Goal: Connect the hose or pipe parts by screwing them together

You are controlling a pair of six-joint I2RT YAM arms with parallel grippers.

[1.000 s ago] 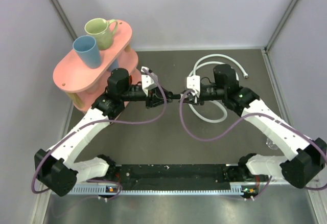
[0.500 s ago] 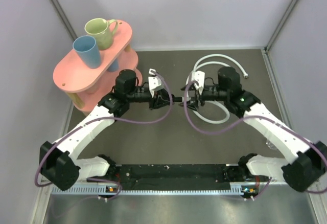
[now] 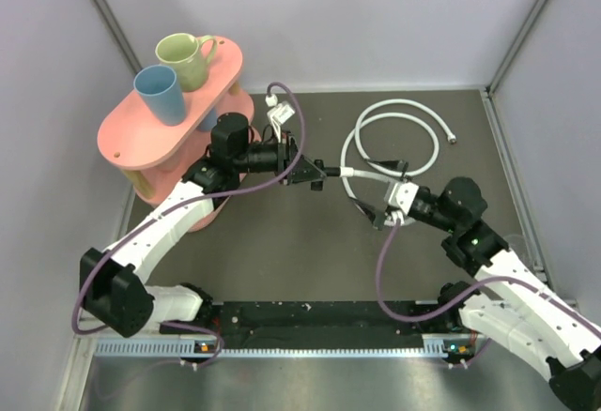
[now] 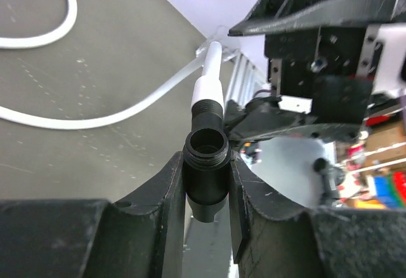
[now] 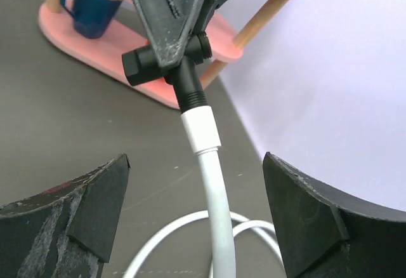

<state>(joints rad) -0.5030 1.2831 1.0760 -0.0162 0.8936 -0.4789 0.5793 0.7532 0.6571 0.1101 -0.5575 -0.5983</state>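
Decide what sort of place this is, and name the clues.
Probably a robotics lab test cell: plain walls box in a dark table, two robot arms are bolted along its near edge, and a pink shelf with mugs looks staged.

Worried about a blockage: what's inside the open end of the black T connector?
The black T connector shows a hollow, dark bore with nothing lodged at its rim. Deeper in, it is lost in shadow, and the left claw covers its lower sides.
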